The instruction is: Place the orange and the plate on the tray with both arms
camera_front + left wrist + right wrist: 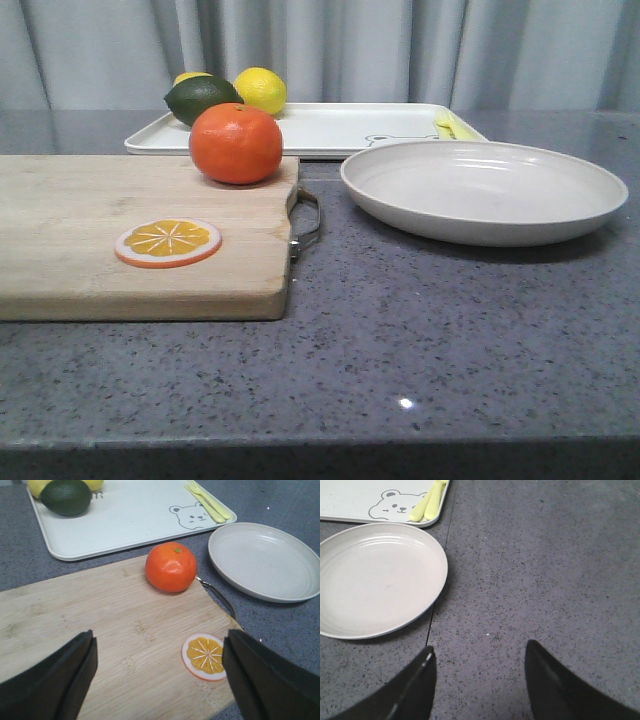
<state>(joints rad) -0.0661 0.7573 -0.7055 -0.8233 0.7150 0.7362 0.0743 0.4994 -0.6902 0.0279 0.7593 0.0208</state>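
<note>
Both the left gripper [159, 680] and right gripper [479, 680] gape wide and empty; the orange [236, 143] sits at the cutting board's [90, 250] far edge, seemingly just short of the tray [330, 128], with the plate [484, 190] beside the board.

The dark grey speckled stone-look tabletop [420, 340] is smooth with a faint sheen; the pale rectangular wooden cutting board [120, 250] shows matt straight grain, with a thin bent metal handle [307, 222] at its side; the round bright-orange fruit [236, 143] has a finely dimpled, glossy skin; the wide off-white round plate [484, 190] looks smooth and softly glossy; the flat white rectangular tray [330, 128] is smooth, satin plastic-looking; the black tool fingers [55, 680] look matt.
</note>
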